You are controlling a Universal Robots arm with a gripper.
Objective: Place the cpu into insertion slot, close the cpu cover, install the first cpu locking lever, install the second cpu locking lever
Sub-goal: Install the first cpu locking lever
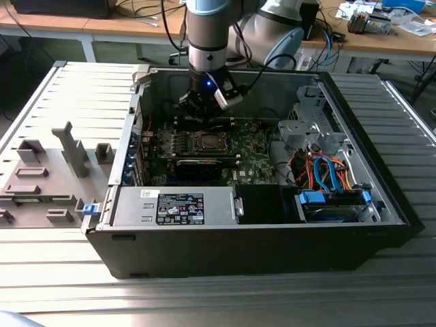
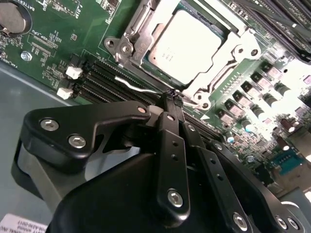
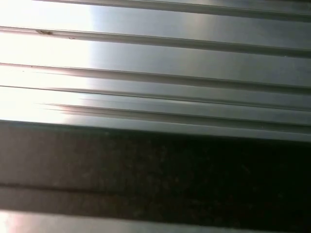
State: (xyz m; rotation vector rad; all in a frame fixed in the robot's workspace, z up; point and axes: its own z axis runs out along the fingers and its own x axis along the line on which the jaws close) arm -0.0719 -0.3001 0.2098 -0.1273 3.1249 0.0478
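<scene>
The cpu (image 2: 187, 41), a silvery-grey square, lies in the insertion slot (image 1: 210, 142) on the green board. The silvery cpu cover (image 2: 137, 36) lies flat around it, with the chip showing through its window. A thin wire locking lever (image 2: 136, 85) runs along the socket's near side, beside the black memory slots. My gripper (image 2: 172, 98) is shut, its black fingertips pressed together partway along that lever; whether they pinch it I cannot tell. In the exterior view the gripper (image 1: 204, 112) hangs inside the case just behind the socket.
The open computer case (image 1: 381, 197) rests on a ribbed metal table (image 3: 155, 58). A power supply (image 1: 177, 208) fills its front, with orange and blue cables (image 1: 327, 174) on the exterior view's right. Grey fixtures (image 1: 41, 174) stand to the left. A coin cell (image 2: 12, 17) sits on the board.
</scene>
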